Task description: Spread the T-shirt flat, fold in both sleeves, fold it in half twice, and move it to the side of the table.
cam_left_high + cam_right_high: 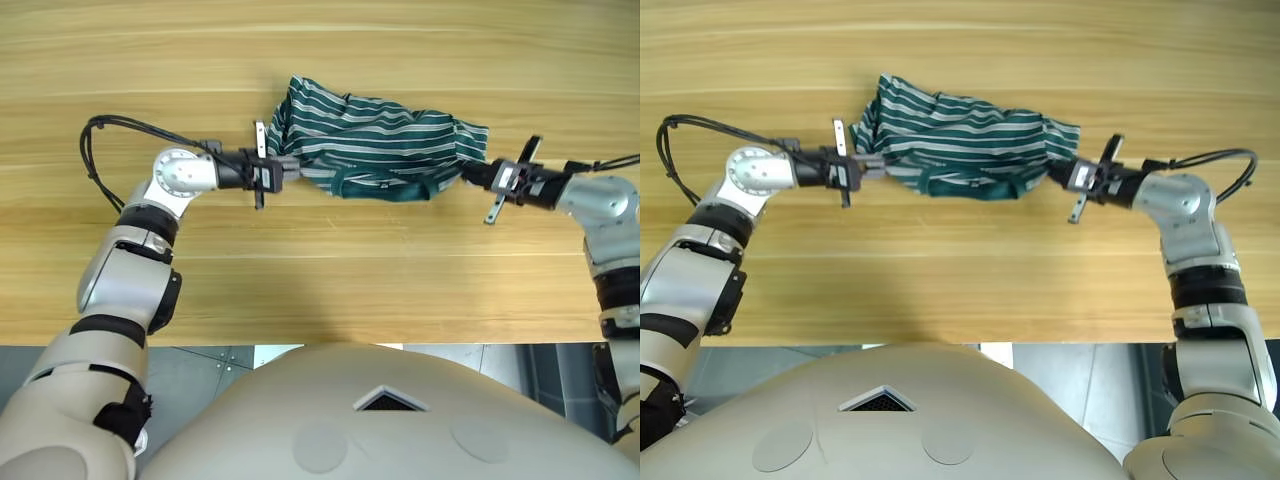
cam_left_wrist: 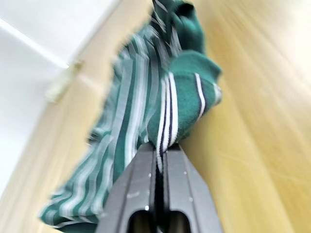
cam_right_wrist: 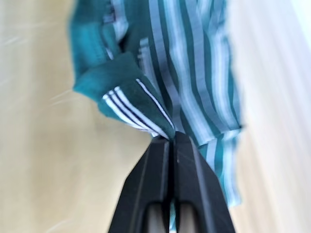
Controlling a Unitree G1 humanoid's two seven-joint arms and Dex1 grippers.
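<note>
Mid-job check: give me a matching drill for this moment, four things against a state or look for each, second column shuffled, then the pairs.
Things:
1. left gripper
2. right gripper
3. T-shirt
4. table

States:
A. light wood, grain running side to side
B. bunched up, green with white stripes, spanning between the two grippers
C. shut on the cloth's end at the robot's right
D. shut on the cloth's end at the robot's left

Pairs: 1-D, 2-C, 3-B, 4-A

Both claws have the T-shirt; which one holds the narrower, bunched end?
The right claw: the T-shirt tapers to a tight bunch there, while at the left claw it fans out wide toward the far side of the table.
</note>
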